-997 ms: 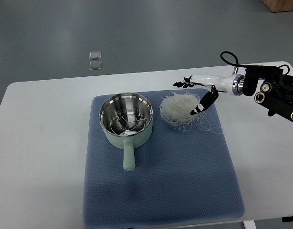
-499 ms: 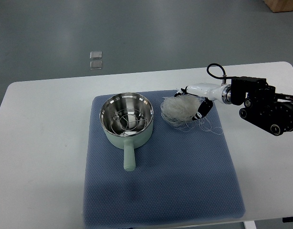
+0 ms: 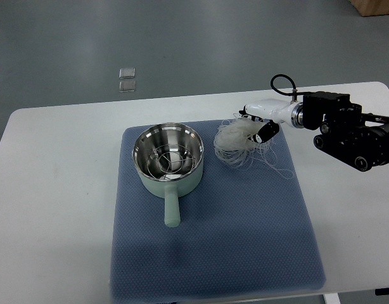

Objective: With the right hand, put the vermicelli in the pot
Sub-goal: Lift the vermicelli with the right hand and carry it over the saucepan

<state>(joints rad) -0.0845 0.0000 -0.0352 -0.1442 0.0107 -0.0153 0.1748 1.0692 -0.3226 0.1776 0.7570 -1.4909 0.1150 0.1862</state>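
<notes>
From the top view, my right hand (image 3: 256, 126) reaches in from the right edge and sits on the right side of the noodles (image 3: 235, 144), fingers curled into the bundle so that I am gripping it; a few strands are bunched up against my fingers, and the left part of the nest looks to rest on the blue mat (image 3: 213, 247). The noodles lie just to the right of the pot (image 3: 168, 158), close to its rim but not touching it, and loose threads trail off to the right and toward the near side across the mat. I judge this bundle to be very light, dry and springy, a tangle rather than a solid piece: it should lift as one clump if I hold the dense middle, but stray ends may drag, snag on the mat's weave or snap, since thin dried strands are brittle. My hold is toward the right edge of the nest, so the far side may sag or shed. The pot stands open with a wire rack inside and its handle pointing toward me, on a white table (image 3: 55, 190). My left hand is out of sight.
</notes>
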